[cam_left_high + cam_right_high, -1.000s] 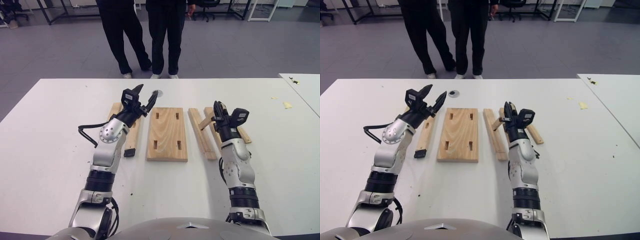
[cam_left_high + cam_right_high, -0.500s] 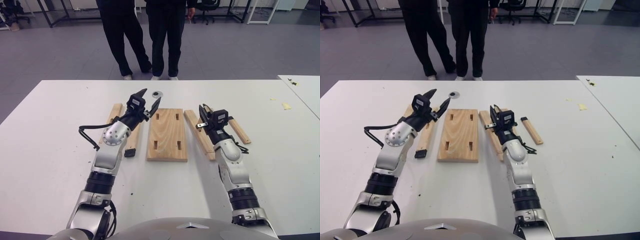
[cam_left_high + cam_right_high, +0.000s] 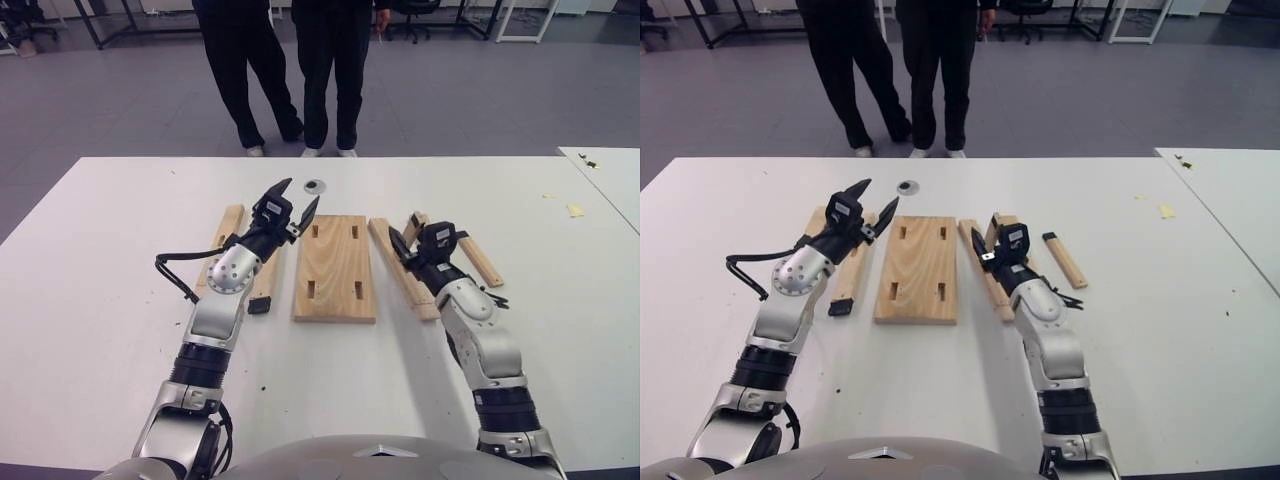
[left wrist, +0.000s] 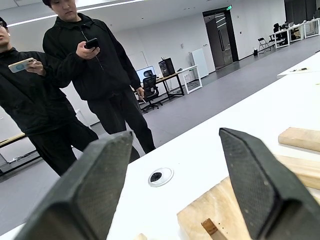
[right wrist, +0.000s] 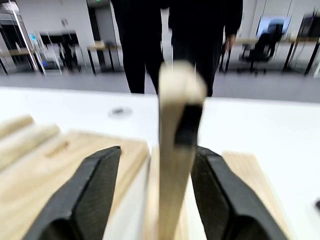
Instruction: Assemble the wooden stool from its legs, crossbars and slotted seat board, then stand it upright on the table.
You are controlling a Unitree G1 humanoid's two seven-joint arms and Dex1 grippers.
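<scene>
Right gripper: the right gripper (image 5: 156, 150) sits low over the table, just right of the seat board. Its two black fingers (image 5: 95, 190) are parted wider than the piece between them.
Stick at the right gripper: a short pale wooden stick with a dark patch near its tip (image 5: 175, 110) stands between those fingers, tilted up off the table. It touches one finger, and a strip of table shows between it and the other.
Left gripper: the left gripper (image 3: 302, 190) hovers above the far left corner of the seat board, jaws spread wide with nothing in them.
Seat board: a flat rectangular pale wooden seat board with four slots (image 3: 335, 265) lies flat in the middle of the white table (image 3: 100, 260), between the two arms.
Right-hand pieces: a long pale wooden bar (image 3: 416, 296) lies just beside the board's right edge, passing under the right gripper. Farther right and apart from it, a shorter wooden bar with a black tip (image 3: 480, 262) lies flat.
Left-hand pieces: a wooden bar with a black end cap (image 3: 266, 288) lies just beside the board's left edge, partly under the left arm. A plain pale wooden bar (image 3: 230, 222) lies next to it on the outer side.
Table fitting: a small round grey grommet (image 3: 315, 186) is set in the table beyond the board, near the left gripper.
</scene>
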